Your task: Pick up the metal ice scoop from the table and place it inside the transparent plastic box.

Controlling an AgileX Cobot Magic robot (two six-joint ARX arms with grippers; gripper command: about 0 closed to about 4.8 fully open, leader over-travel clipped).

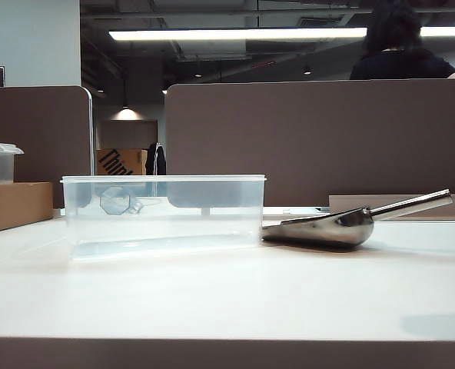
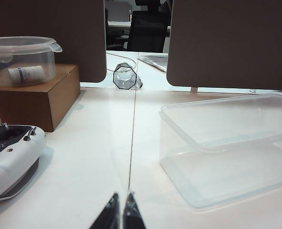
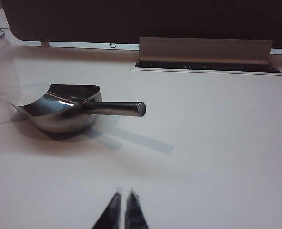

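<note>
On the white table (image 1: 235,292), seen from the exterior cam, the clear box (image 1: 163,214) stands w/ the scoop (image 1: 343,225) just beside its right wall; neither arm shows there. Left wrist cam adds a cardboard box (image 2: 34,100) w/ a lidded tub (image 2: 22,59) on top, a white controller (image 2: 10,160) and a tipped glass (image 2: 126,77) behind. Left gripper (image 2: 121,210) low over the table near the box, tips clenched, holding nothing. Right gripper (image 3: 123,207) also pinched shut, empty, well short of the scoop. Scoop: shiny steel, bowl resting on the table, rod handle tilted up. Box's far end is cut off in the left wrist cam; only fingertips of each gripper show.
</note>
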